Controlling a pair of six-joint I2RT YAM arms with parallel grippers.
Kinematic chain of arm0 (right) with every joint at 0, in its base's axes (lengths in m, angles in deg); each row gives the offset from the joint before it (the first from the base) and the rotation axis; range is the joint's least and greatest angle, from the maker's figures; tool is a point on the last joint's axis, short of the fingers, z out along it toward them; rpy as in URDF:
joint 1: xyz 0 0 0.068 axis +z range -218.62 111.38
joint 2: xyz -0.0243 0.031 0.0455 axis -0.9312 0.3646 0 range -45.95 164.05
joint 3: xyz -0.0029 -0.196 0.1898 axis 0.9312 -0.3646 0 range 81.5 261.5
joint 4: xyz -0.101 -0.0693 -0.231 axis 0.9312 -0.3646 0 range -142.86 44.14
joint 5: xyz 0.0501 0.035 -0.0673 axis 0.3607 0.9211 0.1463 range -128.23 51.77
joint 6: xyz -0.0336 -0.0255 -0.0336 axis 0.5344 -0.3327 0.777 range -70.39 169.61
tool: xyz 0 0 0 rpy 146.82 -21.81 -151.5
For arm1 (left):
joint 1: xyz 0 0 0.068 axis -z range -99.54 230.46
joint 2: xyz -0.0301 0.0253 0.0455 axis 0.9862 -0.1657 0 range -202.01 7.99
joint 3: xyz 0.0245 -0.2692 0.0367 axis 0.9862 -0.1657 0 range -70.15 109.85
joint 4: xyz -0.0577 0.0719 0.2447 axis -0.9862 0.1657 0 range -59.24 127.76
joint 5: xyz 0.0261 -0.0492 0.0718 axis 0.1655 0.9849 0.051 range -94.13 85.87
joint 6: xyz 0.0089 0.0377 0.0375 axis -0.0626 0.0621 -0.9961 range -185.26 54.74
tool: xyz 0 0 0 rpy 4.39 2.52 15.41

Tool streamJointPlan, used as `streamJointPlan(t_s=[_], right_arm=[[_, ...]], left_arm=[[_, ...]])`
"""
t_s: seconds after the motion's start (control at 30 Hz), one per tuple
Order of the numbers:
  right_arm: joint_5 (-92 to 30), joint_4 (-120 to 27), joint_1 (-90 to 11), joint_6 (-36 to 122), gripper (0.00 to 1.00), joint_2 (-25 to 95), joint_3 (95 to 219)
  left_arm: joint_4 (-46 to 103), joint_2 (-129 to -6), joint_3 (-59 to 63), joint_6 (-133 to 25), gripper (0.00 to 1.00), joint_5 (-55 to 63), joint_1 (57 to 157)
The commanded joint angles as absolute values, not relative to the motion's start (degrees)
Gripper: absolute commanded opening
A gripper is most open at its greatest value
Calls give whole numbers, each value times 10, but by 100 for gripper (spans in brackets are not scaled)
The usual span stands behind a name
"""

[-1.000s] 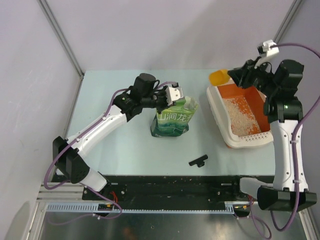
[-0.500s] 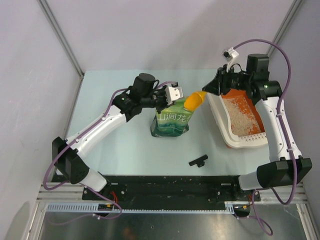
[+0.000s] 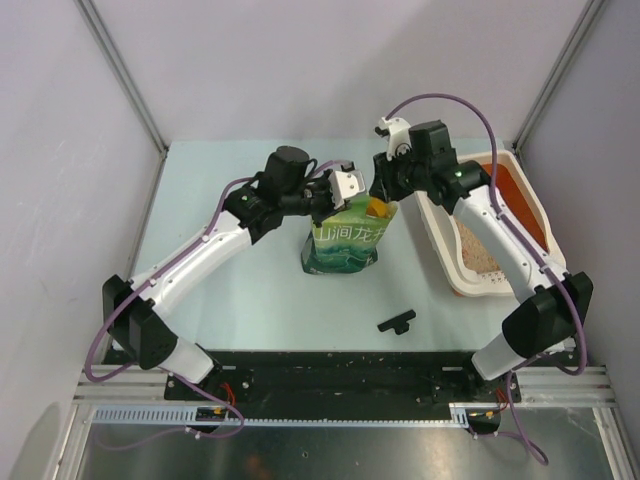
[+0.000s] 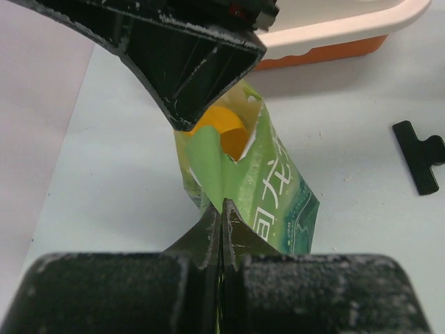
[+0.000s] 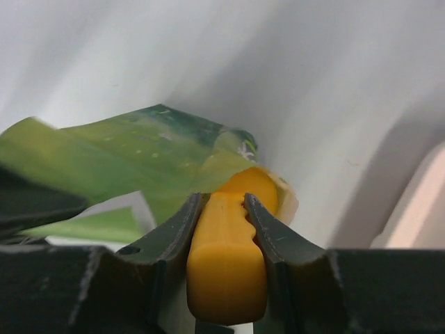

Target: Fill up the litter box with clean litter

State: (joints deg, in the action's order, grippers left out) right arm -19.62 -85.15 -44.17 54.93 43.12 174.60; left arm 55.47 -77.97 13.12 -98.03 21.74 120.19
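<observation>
Green bag (image 3: pixel 345 245), white Chinese lettering, orange scoop (image 5: pixel 226 271) inside; litter box (image 3: pixel 460 280) nearby

We look down on whole tabletop (image 3: pixel 250 290) from high above near edge. Wrist views sit close, along left tool (image 4: pixel 221 212), right tool (image 5: pixel 222 202); all share green bag (image 4: pixel 278 202).

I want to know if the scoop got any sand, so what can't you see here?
What is left inside the green bag: its walls hide it in every view.
The orange scoop's bowl: sunk in the bag in both wrist views, contents unclear.
The litter box: the right arm covers part in the top view.
</observation>
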Motion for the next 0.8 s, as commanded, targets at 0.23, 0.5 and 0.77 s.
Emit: streamJointPlan(t_s=[0.23,0.5,0.77], right_arm=[[-417,-704,-406,489,0,397,1625],[-399,-693,-408,429,0,436,1562],[-305,-601,-425,306,0,469,1509]], left_arm=[[514,-756,156,-940,0,269,1206],[509,-759,162,-942,0,281,1206],[509,-778,188,-917,0,273,1200]])
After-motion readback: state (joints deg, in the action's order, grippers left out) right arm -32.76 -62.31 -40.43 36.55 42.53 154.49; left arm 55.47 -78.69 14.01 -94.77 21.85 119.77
